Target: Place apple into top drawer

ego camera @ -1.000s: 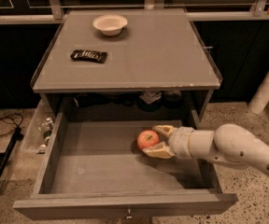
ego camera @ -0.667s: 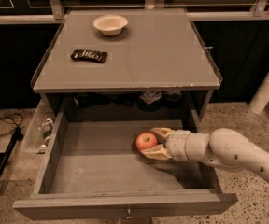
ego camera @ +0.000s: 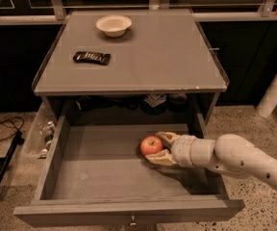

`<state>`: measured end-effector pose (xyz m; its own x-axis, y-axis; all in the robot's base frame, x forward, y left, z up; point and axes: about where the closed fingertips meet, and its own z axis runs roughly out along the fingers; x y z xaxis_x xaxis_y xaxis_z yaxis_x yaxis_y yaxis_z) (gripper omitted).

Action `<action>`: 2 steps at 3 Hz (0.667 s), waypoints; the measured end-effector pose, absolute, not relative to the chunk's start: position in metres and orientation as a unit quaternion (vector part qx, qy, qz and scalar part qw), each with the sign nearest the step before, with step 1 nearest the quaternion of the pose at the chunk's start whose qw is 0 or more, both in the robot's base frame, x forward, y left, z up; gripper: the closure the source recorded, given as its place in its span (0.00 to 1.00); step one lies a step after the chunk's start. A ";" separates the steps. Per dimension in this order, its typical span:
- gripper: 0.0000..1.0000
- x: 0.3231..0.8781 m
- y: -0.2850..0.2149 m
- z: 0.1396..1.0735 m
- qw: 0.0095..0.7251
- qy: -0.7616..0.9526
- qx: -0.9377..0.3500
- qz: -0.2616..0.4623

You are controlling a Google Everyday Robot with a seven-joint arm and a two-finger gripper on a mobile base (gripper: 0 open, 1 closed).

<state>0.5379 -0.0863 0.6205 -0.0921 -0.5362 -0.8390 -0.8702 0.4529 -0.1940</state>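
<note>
Camera view: top drawer (ego camera: 52, 163) is pulled open. The arm comes in from the right, and the gripper (ego camera: 156, 148) sits inside the drawer, opening around the apple (ego camera: 150, 145), right of centre. On the tabletop (ego camera: 162, 57) are a white bowl (ego camera: 113, 24) and a dark wrapper (ego camera: 92, 57).

Glossy apple (ego camera: 151, 145) in smooth plastic hand (ego camera: 154, 147), inside matt wooden top drawer (ego camera: 105, 177)
</note>
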 end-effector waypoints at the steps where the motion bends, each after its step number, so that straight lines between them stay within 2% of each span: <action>1: 0.57 0.538 -0.086 0.620 0.462 0.716 -0.491 0.181; 2: 0.34 0.538 -0.086 0.620 0.462 0.716 -0.491 0.181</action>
